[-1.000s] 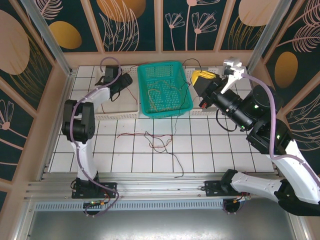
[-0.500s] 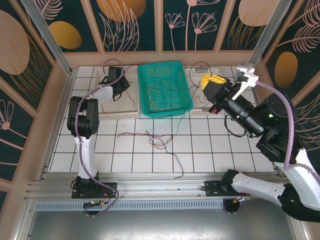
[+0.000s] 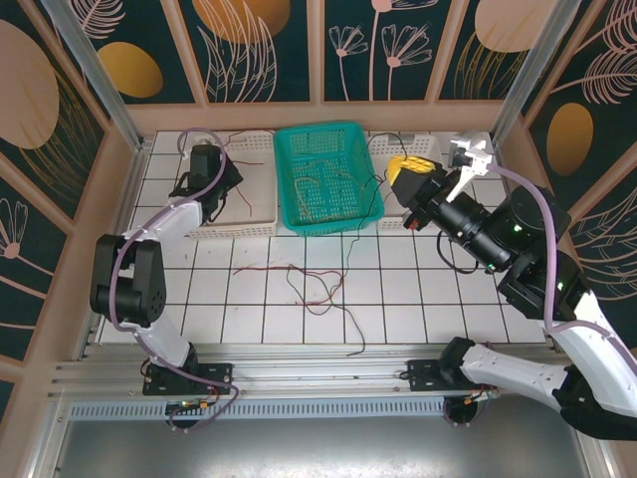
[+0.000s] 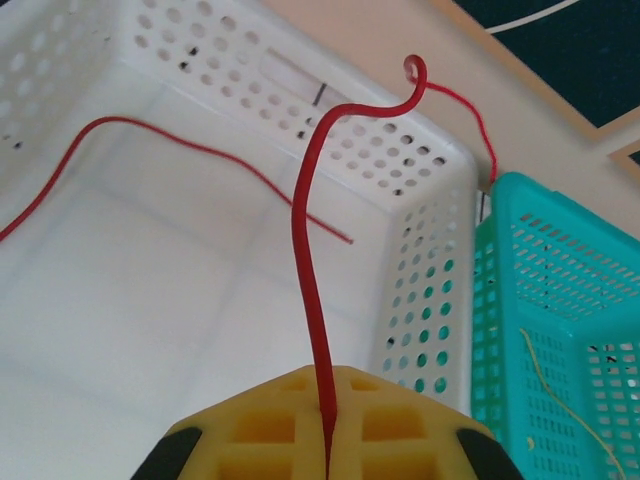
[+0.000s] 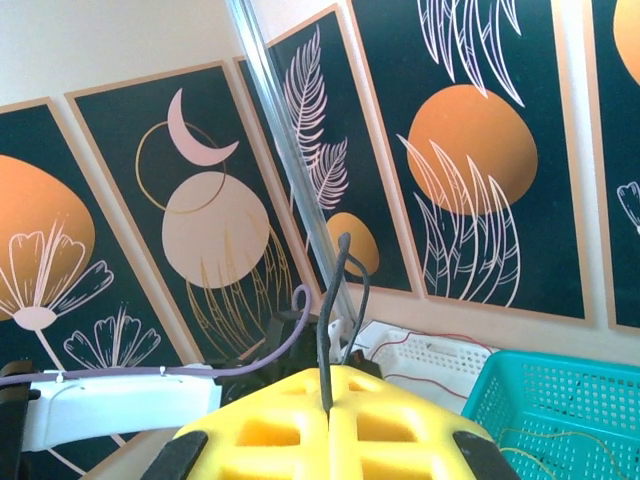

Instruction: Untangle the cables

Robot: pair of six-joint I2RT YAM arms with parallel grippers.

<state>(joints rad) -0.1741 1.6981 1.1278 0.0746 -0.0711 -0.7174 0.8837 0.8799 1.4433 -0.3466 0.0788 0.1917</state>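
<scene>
Starting on the left: your left gripper [image 4: 325, 385] is clamped tight on a red cable [image 4: 310, 250], over the white basket [image 4: 300, 85] at the far left. From the pinch, the cable rises and curls over the basket's far rim, close to the corner by the teal basket [image 4: 540, 270]. A second red cable [image 4: 150, 135] already lies on the white basket's floor, so I'd guess you're at the drop-off step.

Bring the gripper down low inside the basket before you let go. That curled end looks springy and could hook on the rim or flop out. Don't drag it across the second one either, or you'll just make a new knot. The teal basket has a tan cable [image 4: 545, 375] in it, so stay off that side.

In the middle, the tangle [image 3: 314, 284] of red and dark strands sits on the near tiles [image 3: 249, 319], well apart from both arms, so there's plenty left to do.

On the right, your right gripper [image 5: 325, 400] is raised and pinched on a black cable [image 5: 322, 340]. I can't tell where its far end runs, so hold it steady and don't yank.
</scene>
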